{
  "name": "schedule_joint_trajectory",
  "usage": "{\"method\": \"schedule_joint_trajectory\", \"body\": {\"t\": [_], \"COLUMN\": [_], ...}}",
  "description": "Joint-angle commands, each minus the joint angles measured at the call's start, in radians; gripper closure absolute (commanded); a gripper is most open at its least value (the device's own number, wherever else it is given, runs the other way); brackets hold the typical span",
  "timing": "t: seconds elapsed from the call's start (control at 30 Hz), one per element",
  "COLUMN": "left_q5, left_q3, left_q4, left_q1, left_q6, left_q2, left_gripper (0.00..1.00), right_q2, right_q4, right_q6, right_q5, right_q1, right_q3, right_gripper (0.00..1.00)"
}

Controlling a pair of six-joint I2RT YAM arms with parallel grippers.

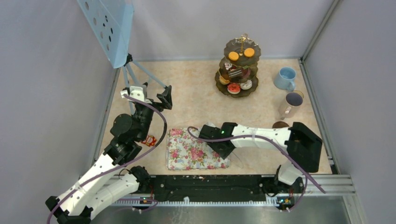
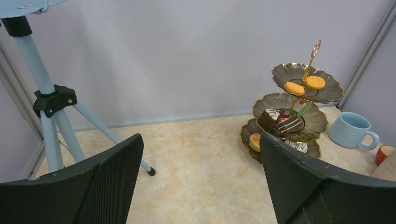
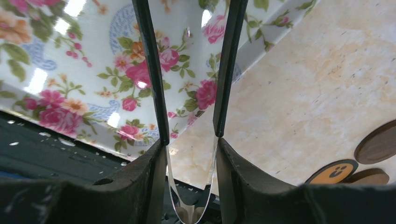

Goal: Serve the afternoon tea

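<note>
The dark three-tier stand (image 1: 254,88) with a gold handle stands at the back, right of centre. It carries two orange rounds (image 1: 241,54) on top, cake slices in the middle and donuts below. It also shows in the left wrist view (image 2: 285,72). A light-blue cup (image 1: 285,78), a pale-grey cup (image 1: 292,104) and a small orange-brown cup (image 2: 384,154) stand to its right. My left gripper (image 1: 152,95) is open and empty, held above the table at the left. My right gripper (image 1: 219,142) hovers over the floral tray (image 1: 187,151), shut on black tongs (image 3: 154,70).
A blue tripod (image 2: 49,102) with a perforated panel stands at the back left. A small red and yellow item (image 1: 149,140) lies by the left arm. Brown coasters (image 3: 378,144) lie right of the tray. Grey walls enclose the table on three sides.
</note>
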Motion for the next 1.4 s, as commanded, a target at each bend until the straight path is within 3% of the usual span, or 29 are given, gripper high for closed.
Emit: {"method": "schedule_joint_trajectory", "body": {"t": [0.0,0.13,0.27,0.5,0.67,0.9,1.13,1.37], "left_q5": [0.006,0.007,0.005,0.008,0.014,0.019,0.023,0.025], "left_q3": [0.022,0.022,0.022,0.024,0.023,0.023,0.024,0.024], "left_q4": [0.031,0.031,0.031,0.029,0.030,0.027,0.028,0.026], "left_q1": [0.004,0.004,0.004,0.003,0.004,0.004,0.004,0.005], "left_q6": [-0.006,-0.007,-0.007,-0.010,-0.014,-0.018,-0.021,-0.021], "left_q2": [-0.002,-0.003,0.001,-0.005,-0.004,-0.018,-0.016,-0.014], "left_gripper": [0.01,0.01,0.01,0.01,0.01,0.01,0.01,0.01], "right_q2": [-0.149,-0.264,-0.366,-0.331,-0.204,-0.074,-0.047,-0.019], "right_q4": [0.061,0.105,0.087,-0.008,-0.108,-0.186,-0.161,-0.147], "right_q6": [-0.024,-0.059,-0.098,-0.243,-0.295,-0.318,-0.316,-0.326], "right_q5": [0.006,0.028,0.155,0.113,0.079,0.058,0.031,-0.024], "right_q1": [0.015,0.014,-0.037,-0.432,-0.566,-0.648,-0.695,-0.724], "right_q3": [0.001,-0.026,0.042,0.357,0.597,0.783,0.755,0.775], "right_gripper": [0.99,1.00,1.00,1.00,1.00,0.98,0.97,0.88]}}
